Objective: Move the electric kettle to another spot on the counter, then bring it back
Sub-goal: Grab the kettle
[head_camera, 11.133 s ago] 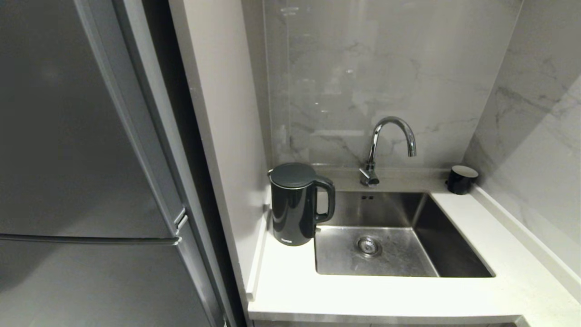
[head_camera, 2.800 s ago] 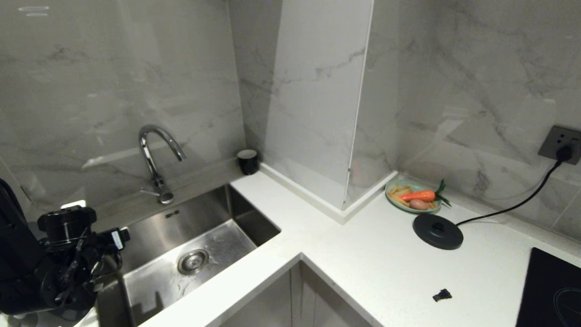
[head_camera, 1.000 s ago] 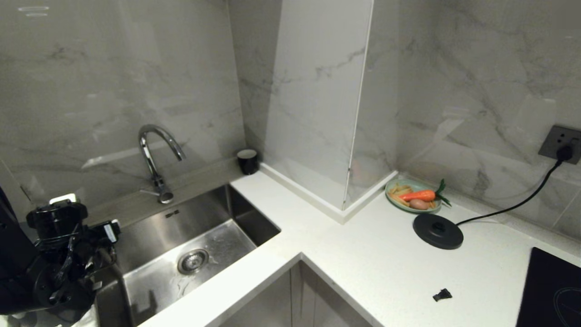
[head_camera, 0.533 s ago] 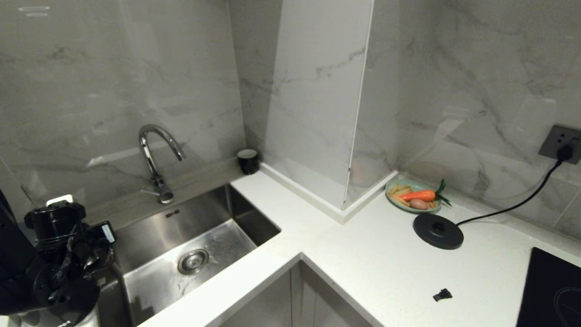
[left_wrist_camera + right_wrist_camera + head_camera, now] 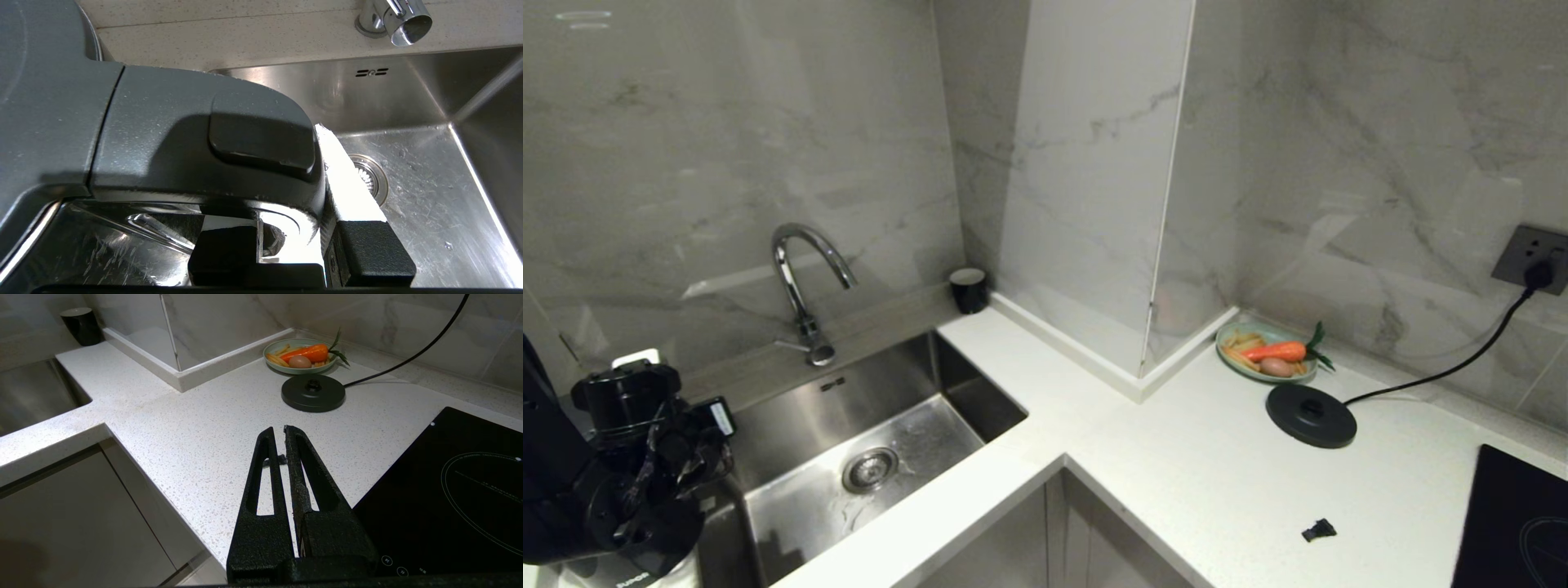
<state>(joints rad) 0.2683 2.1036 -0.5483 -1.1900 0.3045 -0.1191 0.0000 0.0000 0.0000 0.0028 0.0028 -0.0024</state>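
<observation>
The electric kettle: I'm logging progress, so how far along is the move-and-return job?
Early stage. Done: the left gripper is shut on the handle of the electric kettle, beside the sink. In hand: the pickup; the pictures don't show whether it has left the counter. Left: moving it elsewhere, then returning it. The right gripper idles shut.

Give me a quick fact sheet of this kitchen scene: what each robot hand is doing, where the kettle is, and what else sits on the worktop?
Left gripper: closed on the handle of the electric kettle, left of the sink
Right gripper: shut, empty, parked over the counter
Kettle base disc: vacant, plugged into the wall socket
Plate: holds a carrot, by the wall
Small black cup: behind the sink corner
Hob: far right
</observation>
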